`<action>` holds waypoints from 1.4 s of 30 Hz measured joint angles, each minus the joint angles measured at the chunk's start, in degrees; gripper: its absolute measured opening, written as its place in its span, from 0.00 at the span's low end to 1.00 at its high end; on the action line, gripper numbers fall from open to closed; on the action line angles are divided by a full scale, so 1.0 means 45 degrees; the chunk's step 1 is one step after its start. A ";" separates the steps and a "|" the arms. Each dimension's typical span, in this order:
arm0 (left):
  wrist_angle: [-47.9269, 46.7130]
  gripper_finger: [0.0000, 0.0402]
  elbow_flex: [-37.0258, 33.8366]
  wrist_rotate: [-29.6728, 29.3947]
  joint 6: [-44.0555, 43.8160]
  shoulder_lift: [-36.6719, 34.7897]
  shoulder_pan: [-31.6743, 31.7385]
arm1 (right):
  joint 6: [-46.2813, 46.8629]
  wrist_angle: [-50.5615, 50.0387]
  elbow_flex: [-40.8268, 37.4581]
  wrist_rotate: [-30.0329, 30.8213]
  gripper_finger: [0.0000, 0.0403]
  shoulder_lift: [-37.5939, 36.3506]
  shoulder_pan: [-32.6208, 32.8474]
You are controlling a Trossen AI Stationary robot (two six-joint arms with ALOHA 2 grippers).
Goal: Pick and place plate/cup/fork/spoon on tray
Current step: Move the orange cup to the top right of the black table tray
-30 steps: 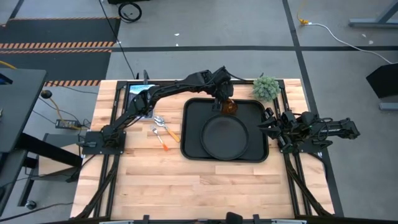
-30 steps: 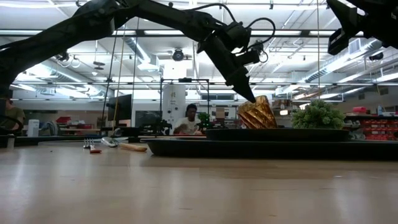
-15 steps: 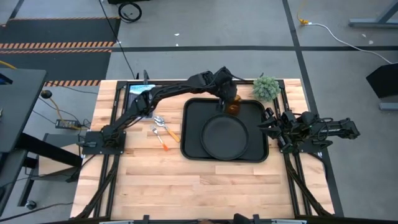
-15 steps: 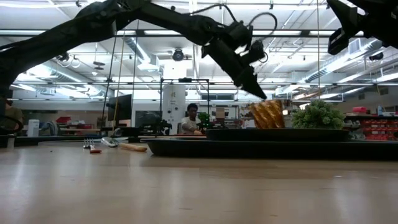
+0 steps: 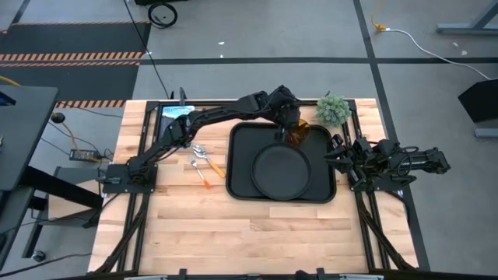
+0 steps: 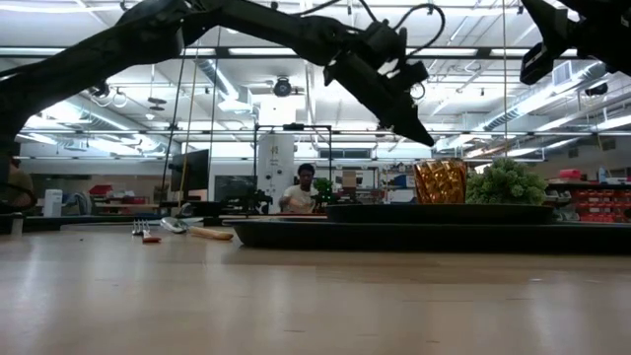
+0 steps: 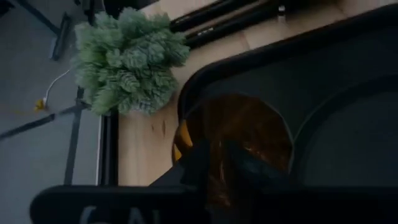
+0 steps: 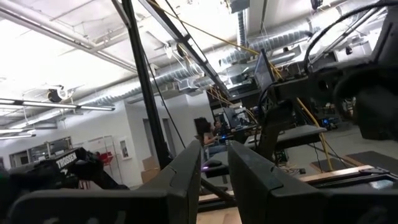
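Observation:
The amber cup (image 5: 297, 135) stands upright on its base in the black tray (image 5: 238, 159), between the round black plate (image 5: 282, 173) and the tray's far rim. It also shows in the low view (image 6: 440, 182) and in the left wrist view (image 7: 239, 134). My left gripper (image 6: 426, 141) hangs just above the cup's rim, slanting down, its fingers a narrow gap apart and clear of the cup. The spoon (image 5: 205, 155) and the fork (image 5: 200, 173) lie flat on the table left of the tray. My right gripper (image 5: 330, 160) waits open at the tray's right edge.
A small green plant (image 5: 333, 109) stands on the table just beyond the tray's far right corner, close to the cup and my left gripper. A blue-and-white object (image 5: 175, 117) lies at the table's far left. A person (image 6: 306, 187) sits in the room behind.
My left gripper has carried the cup toward the table's right edge, along the tray's far side. The cup was tilted; now it stands upright on the tray. The fingertips, which touched the rim half a second ago, now stand clear above it.

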 joint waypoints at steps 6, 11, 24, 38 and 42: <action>-0.1151 0.14 -0.0004 -0.0083 -0.1071 -0.0401 0.0554 | 0.0002 -0.0020 0.0000 -0.0042 0.22 0.0000 0.0010; -0.2431 0.14 0.0000 -0.0262 -0.2179 -0.0466 0.1003 | -0.0054 0.0012 0.0000 -0.0037 0.22 0.0000 0.0010; -0.1206 0.14 -0.1422 -0.0415 -0.3175 0.0133 0.0168 | -0.0149 0.0102 0.0000 0.0002 0.22 0.0000 0.0010; 0.1919 0.13 -0.2626 -0.0873 -0.4301 0.0271 -0.0333 | -0.0100 0.0147 0.0000 0.0002 0.22 0.0000 0.0010; 0.2471 0.13 -0.2623 -0.0764 -0.4411 0.0511 -0.0383 | -0.0115 0.0231 0.0000 0.0002 0.22 0.0000 0.0010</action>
